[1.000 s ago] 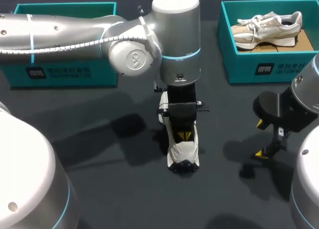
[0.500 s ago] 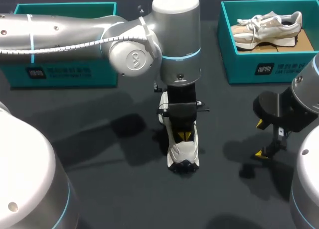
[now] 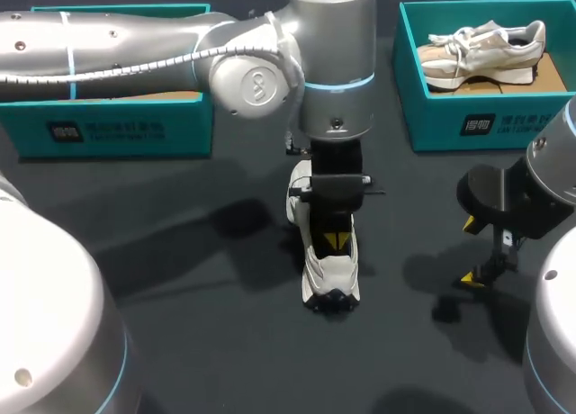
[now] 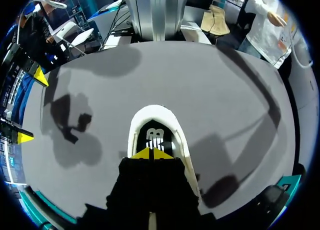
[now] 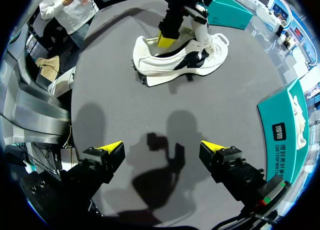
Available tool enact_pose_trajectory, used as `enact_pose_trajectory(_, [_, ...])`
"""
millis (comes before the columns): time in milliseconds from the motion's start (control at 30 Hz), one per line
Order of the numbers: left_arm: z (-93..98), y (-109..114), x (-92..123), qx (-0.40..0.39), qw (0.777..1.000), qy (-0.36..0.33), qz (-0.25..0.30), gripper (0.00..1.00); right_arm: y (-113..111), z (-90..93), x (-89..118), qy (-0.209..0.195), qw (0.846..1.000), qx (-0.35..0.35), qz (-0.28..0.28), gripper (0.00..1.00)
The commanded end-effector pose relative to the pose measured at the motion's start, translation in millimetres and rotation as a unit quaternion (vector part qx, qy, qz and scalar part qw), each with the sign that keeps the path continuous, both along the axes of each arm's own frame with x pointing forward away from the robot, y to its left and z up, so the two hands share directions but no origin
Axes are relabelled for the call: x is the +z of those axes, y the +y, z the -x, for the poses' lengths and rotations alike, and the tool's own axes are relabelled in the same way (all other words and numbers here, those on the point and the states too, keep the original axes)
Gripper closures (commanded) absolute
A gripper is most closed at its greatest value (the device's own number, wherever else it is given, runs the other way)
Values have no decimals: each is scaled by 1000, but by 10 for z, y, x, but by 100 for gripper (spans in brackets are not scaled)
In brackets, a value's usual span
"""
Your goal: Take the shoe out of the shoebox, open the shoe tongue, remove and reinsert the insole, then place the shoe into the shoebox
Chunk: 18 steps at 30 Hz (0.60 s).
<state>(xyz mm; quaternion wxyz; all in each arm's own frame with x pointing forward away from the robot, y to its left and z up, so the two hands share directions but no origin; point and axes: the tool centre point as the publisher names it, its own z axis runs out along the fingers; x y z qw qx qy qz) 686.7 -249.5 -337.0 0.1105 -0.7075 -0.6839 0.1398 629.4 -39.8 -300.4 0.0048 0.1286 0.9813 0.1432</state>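
Shifted slightly toward 1 o'clock, left gripper (image 3: 334, 242) stays inside the shoe (image 3: 331, 274) at table centre, toe at 12 o'clock. Its tips are clenched, perhaps pinching the insole (image 4: 156, 136). Right gripper (image 3: 469, 250) hangs released at 3 o'clock of it. Second shoe (image 3: 486, 45) lies in the box (image 3: 450, 126) at 1 o'clock.

The right gripper (image 5: 162, 149) hangs over the dark surface (image 5: 100, 75), its yellow-tipped fingers (image 5: 114, 147) spread wide with nothing between them. Its shadow (image 5: 160, 170) lies on the surface under it. Well ahead, a white-and-black shoe (image 5: 185, 60) stands on its sole, with the left gripper (image 5: 166, 39) dipping into its opening. A teal shoebox (image 5: 280, 125) sits beside the right gripper, toward the surface's edge. A second teal box (image 5: 227, 10) sits beyond the shoe.
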Motion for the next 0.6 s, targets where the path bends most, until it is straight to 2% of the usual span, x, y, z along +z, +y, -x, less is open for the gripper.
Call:
enact_pose_trajectory(33, [-66, -112, -119, -12, 999, 21, -27, 100, -5, 23, -5, -2, 1000, 0, 0, 0])
enact_pose_trajectory(167, [4, -56, -183, -22, 999, 38, -31, 100, -5, 23, -5, -2, 1000, 0, 0, 0])
enact_pose_trajectory(400, [180, 76, -245, -22, 999, 29, -24, 100, -5, 23, -5, -2, 1000, 0, 0, 0])
enact_pose_trajectory(600, [261, 91, -199, -18, 999, 25, -9, 100, -5, 23, -5, -2, 1000, 0, 0, 0])
